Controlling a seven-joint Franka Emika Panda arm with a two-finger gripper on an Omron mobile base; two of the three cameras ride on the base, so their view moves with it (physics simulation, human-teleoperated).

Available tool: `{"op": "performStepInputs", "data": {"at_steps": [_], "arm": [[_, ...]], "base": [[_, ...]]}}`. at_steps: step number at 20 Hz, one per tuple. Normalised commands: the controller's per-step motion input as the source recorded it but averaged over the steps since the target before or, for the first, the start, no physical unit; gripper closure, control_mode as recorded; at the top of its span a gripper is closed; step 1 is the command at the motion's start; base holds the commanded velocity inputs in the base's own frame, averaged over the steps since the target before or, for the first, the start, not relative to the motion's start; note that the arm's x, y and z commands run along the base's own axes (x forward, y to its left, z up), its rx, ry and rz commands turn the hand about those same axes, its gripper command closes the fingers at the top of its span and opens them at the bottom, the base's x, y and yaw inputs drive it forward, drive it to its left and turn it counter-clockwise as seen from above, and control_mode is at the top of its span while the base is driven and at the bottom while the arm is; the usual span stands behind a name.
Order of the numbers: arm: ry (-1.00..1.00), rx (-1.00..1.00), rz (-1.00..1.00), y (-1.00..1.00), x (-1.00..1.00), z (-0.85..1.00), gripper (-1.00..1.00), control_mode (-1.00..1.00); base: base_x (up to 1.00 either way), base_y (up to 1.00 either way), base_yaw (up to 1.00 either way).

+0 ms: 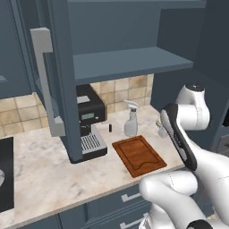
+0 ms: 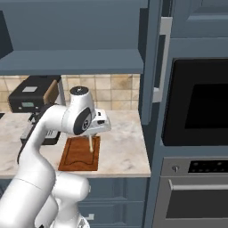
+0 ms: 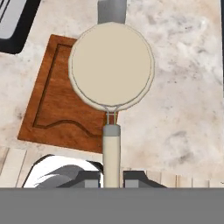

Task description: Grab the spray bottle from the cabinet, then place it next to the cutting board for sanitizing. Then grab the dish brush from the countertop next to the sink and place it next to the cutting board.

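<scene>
Now the claw [image 3: 112, 177] is clamped on the dish brush [image 3: 112, 70] handle, round head hanging over the cutting board's [image 3: 59, 103] right edge. Spray bottle [image 1: 131, 118] already stands behind the board. Judgement: shift toward bare desk [image 3: 183, 109], lower before releasing.

the beige marbled countertop [image 1: 49, 170] spans the lower left base view. on it, the cutting board [image 1: 139, 155] lies at centre, the spray bottle [image 1: 131, 118] just above, the coffee machine [image 1: 89, 123] to the left.
</scene>
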Motion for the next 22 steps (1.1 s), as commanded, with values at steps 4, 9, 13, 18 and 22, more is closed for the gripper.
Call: {"op": "performStepInputs", "data": {"at_steps": [4,9,13,18,22], "arm": [[-0.06,0.01,0.00,-0.30,0.45,-0.32,1.00,-1.00],[-0.09,0.00,0.00,-0.26,0.30,-0.43,1.00,-1.00],[0.00,0.00,0.00,-0.14,0.34,-0.54,1.00,-1.00],[0.00,0.00,0.00,-0.05,0.34,-0.49,1.00,-1.00],[0.00,0.00,0.00,-0.04,0.34,-0.29,1.00,-1.00]], "base": [[0.00,0.00,0.00],[0.00,0.00,0.00],[0.00,0.00,0.00],[0.00,0.00,0.00],[0.00,0.00,0.00]]}}
